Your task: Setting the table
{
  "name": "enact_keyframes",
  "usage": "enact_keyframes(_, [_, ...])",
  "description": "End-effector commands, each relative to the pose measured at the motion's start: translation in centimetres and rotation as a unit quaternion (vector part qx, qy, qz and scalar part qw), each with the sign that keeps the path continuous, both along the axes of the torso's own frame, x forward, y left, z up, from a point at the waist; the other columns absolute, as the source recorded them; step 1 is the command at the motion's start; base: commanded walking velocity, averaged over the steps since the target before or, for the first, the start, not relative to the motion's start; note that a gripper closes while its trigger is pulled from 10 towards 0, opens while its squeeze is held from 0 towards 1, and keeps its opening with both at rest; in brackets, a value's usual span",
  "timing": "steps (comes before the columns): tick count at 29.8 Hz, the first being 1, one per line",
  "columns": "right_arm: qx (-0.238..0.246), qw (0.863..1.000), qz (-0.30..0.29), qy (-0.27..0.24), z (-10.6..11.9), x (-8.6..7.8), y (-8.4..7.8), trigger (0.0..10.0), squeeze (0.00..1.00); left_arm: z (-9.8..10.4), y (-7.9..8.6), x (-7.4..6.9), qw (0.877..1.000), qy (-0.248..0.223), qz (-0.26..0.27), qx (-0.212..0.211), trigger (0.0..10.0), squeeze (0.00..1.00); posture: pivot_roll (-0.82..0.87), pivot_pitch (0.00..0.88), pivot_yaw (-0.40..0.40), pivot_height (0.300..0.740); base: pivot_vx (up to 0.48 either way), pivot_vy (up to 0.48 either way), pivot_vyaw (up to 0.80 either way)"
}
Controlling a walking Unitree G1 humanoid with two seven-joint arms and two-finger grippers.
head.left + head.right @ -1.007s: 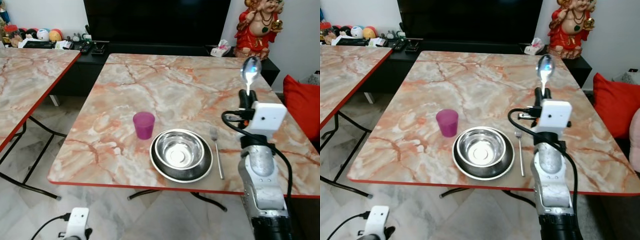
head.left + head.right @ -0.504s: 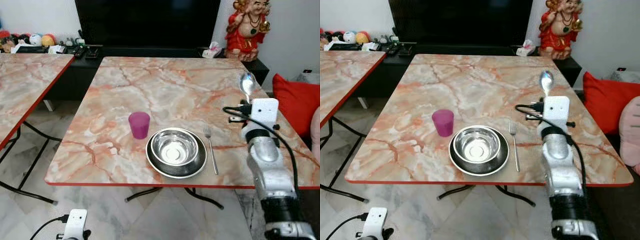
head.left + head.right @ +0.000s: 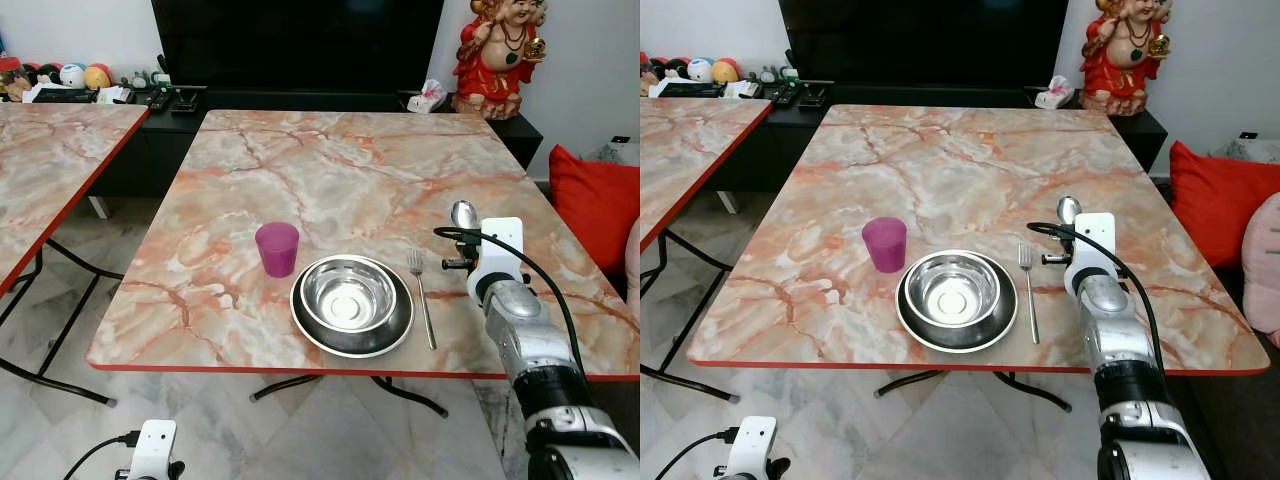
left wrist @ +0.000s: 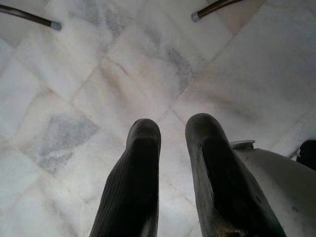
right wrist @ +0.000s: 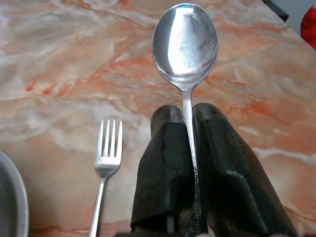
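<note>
Holding a spoon (image 5: pixel 185 47) nearly level, the right gripper (image 5: pixel 188 129) sits low over the marble table (image 3: pixel 330 170), just right of the fork (image 3: pixel 424 305). Both black fingers (image 5: pixel 163 163) pressed tight on the spoon's handle, bowl of the spoon pointing away from the wrist; from the head views the spoon bowl (image 3: pixel 1069 209) pokes up above the white wrist camera.

Fork lies on the table with tines toward the far side, handle toward the near edge, just right of the plate (image 3: pixel 352 330). A steel bowl (image 3: pixel 348 296) sits in the plate. Purple cup (image 3: pixel 277 248) stands upright just left of and behind the plate, apart from it.

Left gripper (image 4: pixel 170 148) hangs low by the robot's side, pointing at the white tiled floor (image 4: pixel 98 74). Its fingers (image 4: pixel 133 182) are slightly parted with a narrow gap, nothing between them.

Second marble table (image 3: pixel 50 160) at far left. Black TV stand (image 3: pixel 300 100) behind the table, red figurine (image 3: pixel 498 55) at its right end. Red cushion (image 3: pixel 598 200) at right.
</note>
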State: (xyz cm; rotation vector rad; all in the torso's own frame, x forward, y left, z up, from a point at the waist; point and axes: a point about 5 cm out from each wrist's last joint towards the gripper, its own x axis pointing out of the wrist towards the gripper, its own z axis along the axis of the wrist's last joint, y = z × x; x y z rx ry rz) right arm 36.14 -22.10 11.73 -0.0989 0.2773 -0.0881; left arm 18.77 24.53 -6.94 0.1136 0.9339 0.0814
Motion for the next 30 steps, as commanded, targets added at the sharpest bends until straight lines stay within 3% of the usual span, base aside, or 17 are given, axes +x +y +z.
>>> enact_keyframes(1, [0.004, 1.0, -0.001, -0.004, 0.2, 0.2, -0.2, 10.0, 0.0, -0.2, 0.2, -0.6, 1.0, 0.011, 0.005, -0.004, 10.0, 0.0, 0.08, 0.014, -0.007, 0.74, 0.0, 0.0, 0.0])
enact_keyframes(20, [0.023, 0.999, 0.0, 0.034, -3.2, -1.1, 1.2, 10.0, 0.0, -0.3, 0.1, -0.6, 1.0, 0.011, 0.007, -0.003, 10.0, 0.0, 0.08, 0.01, -0.01, 0.74, 0.0, 0.0, 0.0])
enact_keyframes(27, [0.022, 0.999, 0.0, 0.033, -3.2, -0.9, 1.6, 10.0, 0.0, -0.3, 0.2, -0.8, 1.0, 0.011, 0.009, -0.003, 10.0, 0.0, 0.08, 0.011, -0.012, 0.74, 0.0, 0.0, 0.0])
enact_keyframes(30, [0.016, 0.999, 0.003, 0.033, -3.3, -0.9, 1.8, 10.0, 0.0, -0.3, -0.5, -0.2, 1.0, 0.009, 0.006, -0.005, 10.0, 0.0, 0.08, 0.011, -0.014, 0.74, 0.0, 0.0, 0.0])
